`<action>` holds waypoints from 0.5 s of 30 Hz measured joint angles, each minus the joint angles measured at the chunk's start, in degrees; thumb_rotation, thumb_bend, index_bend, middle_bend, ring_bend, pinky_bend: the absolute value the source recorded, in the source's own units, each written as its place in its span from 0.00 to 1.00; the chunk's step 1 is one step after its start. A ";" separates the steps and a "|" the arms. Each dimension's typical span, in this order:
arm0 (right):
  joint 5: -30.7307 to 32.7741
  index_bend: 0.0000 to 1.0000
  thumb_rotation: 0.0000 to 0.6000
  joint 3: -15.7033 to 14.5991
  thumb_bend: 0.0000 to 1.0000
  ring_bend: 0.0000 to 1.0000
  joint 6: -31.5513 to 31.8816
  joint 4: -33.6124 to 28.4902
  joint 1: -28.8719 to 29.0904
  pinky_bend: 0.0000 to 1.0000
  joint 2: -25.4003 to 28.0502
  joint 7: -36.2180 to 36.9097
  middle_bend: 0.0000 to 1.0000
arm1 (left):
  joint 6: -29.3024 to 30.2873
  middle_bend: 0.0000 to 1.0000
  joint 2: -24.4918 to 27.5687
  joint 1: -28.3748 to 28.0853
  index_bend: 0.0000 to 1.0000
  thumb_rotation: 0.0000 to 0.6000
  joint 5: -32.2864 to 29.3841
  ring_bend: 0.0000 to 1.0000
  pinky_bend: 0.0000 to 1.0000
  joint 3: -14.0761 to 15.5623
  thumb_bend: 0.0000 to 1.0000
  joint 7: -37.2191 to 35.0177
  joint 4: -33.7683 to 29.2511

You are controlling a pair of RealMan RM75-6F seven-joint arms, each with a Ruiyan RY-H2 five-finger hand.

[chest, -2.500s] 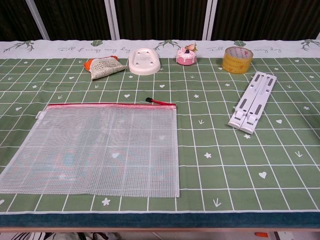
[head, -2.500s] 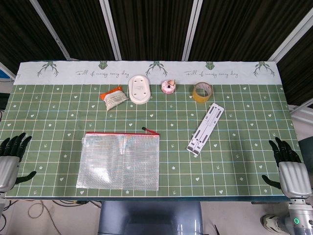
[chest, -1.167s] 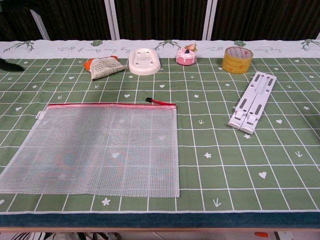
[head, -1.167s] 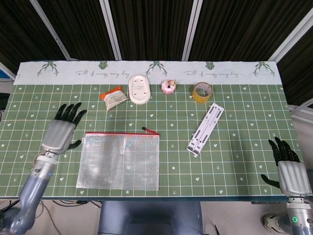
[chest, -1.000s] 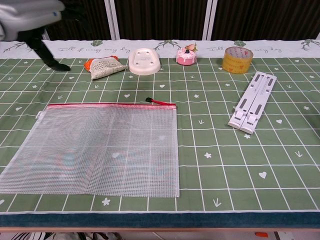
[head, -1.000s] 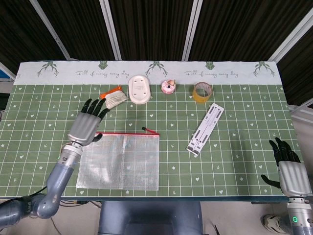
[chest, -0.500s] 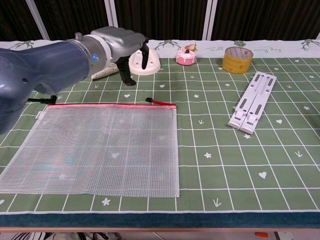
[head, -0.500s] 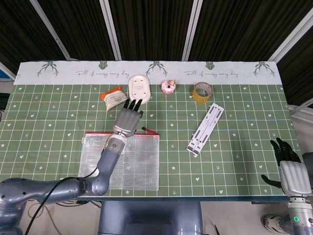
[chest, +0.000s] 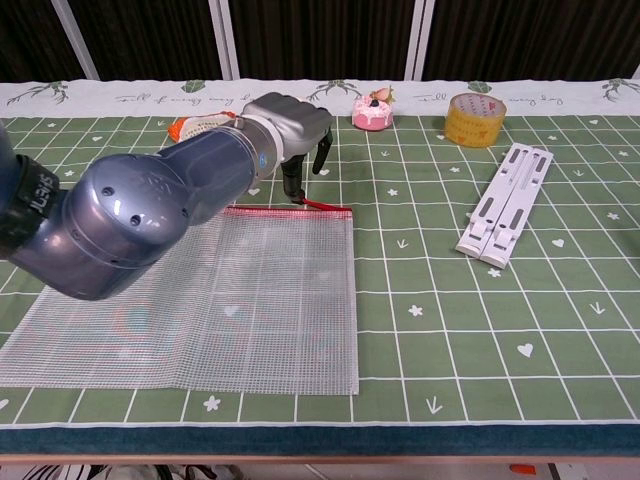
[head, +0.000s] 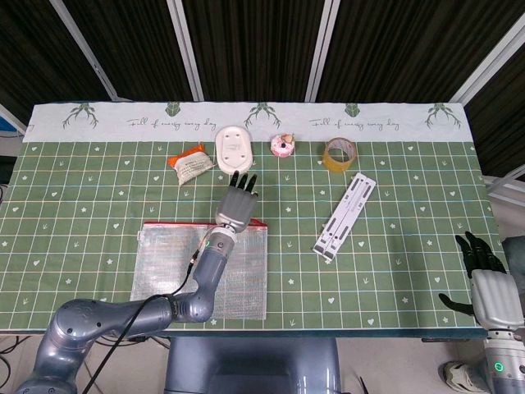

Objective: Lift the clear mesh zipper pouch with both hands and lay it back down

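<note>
The left hand, fingers apart, hid the pouch's top edge; the right hand, fingers spread, sat at the right edge

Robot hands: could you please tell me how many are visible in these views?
2. The left hand hovers open over the pouch's red zipper edge, mid-table. The right hand is open at the table's near right corner.

Bright, even overhead light, soft shadows, both views sharp; perhaps slight bending at edges.
</note>
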 measured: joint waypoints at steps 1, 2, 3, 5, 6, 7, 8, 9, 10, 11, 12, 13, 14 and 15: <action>0.06 0.00 1.00 0.00 0.16 0.00 -0.04 -0.05 0.00 0.20 0.02 0.05 0.00 | -0.20 0.05 -0.41 -0.21 0.44 1.00 -0.20 0.00 0.00 0.05 0.27 0.03 0.72; 0.13 0.00 1.00 0.01 0.16 0.00 -0.08 -0.10 -0.01 0.20 0.05 0.10 0.00 | -0.39 0.05 -0.80 -0.41 0.44 1.00 -0.39 0.00 0.00 0.08 0.27 0.07 1.37; 0.22 0.00 1.00 0.01 0.16 0.00 -0.16 -0.18 -0.01 0.20 0.09 0.22 0.00 | -0.63 0.05 -1.26 -0.63 0.44 1.00 -0.61 0.00 0.00 0.12 0.28 0.11 2.14; 0.38 0.00 1.00 0.03 0.16 0.00 -0.27 -0.30 -0.02 0.20 0.17 0.41 0.00 | -0.97 0.05 -1.86 -0.88 0.44 1.00 -0.93 0.00 0.00 0.18 0.28 0.17 3.14; 0.49 0.00 1.00 0.04 0.16 0.00 -0.36 -0.37 -0.02 0.20 0.23 0.51 0.00 | -1.15 0.05 -2.22 -1.02 0.44 1.00 -1.07 0.00 0.00 0.23 0.28 0.22 3.77; 0.57 0.00 1.00 0.04 0.16 0.00 -0.43 -0.44 -0.02 0.20 0.28 0.58 0.00 | -1.27 0.05 -2.48 -1.12 0.45 1.00 -1.15 0.00 0.00 0.27 0.28 0.25 4.25; 0.60 0.00 1.00 0.05 0.16 0.00 -0.46 -0.48 -0.02 0.20 0.32 0.62 0.00 | -1.41 0.05 -2.77 -1.21 0.45 1.00 -1.22 0.00 0.00 0.29 0.28 0.26 4.73; 0.64 0.00 1.00 0.06 0.16 0.00 -0.48 -0.49 -0.02 0.20 0.36 0.63 0.00 | -1.65 0.05 -3.20 -1.33 0.45 1.00 -1.34 0.00 0.00 0.27 0.28 0.19 5.34; 0.67 0.00 1.00 0.07 0.16 0.00 -0.49 -0.50 -0.02 0.20 0.37 0.63 0.00 | -1.85 0.05 -3.51 -1.42 0.45 1.00 -1.42 0.00 0.00 0.23 0.28 0.09 5.74; 0.74 0.00 1.00 0.08 0.16 0.00 -0.50 -0.52 -0.02 0.20 0.37 0.64 0.00 | -2.05 0.05 -3.77 -1.51 0.45 1.00 -1.47 0.00 0.00 0.20 0.28 0.00 6.12; 0.87 0.00 1.00 0.10 0.16 0.00 -0.56 -0.55 -0.02 0.20 0.38 0.66 0.00 | -2.25 0.05 -4.06 -1.63 0.45 1.00 -1.49 0.00 0.00 0.19 0.28 -0.07 6.58; 0.98 0.00 1.00 0.13 0.16 0.00 -0.60 -0.57 -0.02 0.20 0.39 0.67 0.00 | -2.38 0.05 -4.25 -1.71 0.45 1.00 -1.48 0.00 0.00 0.20 0.28 -0.10 6.91; 1.08 0.00 1.00 0.15 0.16 0.00 -0.64 -0.59 -0.02 0.20 0.40 0.67 0.00 | -2.51 0.05 -4.43 -1.77 0.45 1.00 -1.47 0.00 0.00 0.21 0.28 -0.14 7.23; 1.15 0.00 1.00 0.20 0.16 0.00 -0.65 -0.61 -0.02 0.20 0.41 0.65 0.00 | -2.67 0.05 -4.64 -1.83 0.45 1.00 -1.51 0.00 0.00 0.21 0.28 -0.16 7.64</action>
